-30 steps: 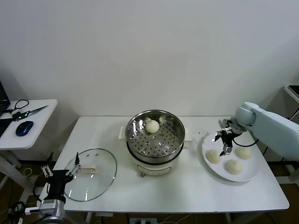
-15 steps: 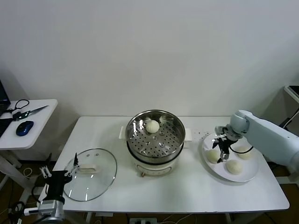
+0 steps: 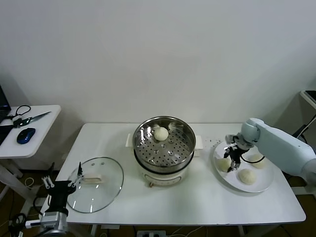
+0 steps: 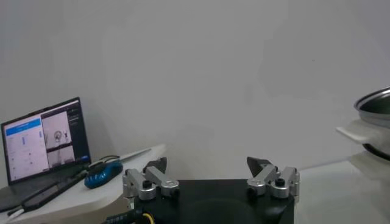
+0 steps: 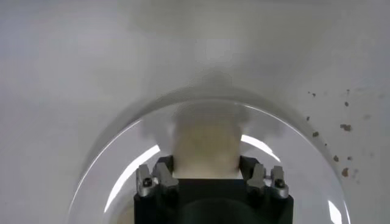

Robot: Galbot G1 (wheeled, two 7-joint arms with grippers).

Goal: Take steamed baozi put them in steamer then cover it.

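On the white desk (image 3: 197, 197), one baozi (image 3: 161, 133) sits in our steamer (image 3: 164, 143); right fingers (image 5: 212, 176) straddle another, three left, lid (image 3: 95, 184) off.

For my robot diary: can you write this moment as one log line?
right hand: down on plate, around baozi | steamer: one bun inside | left hand: parked, open

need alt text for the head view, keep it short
The right end effector reaches down over a bun on a white plate holding three buns. A steel steamer at table center holds one bun; its glass lid lies beside the left end effector.
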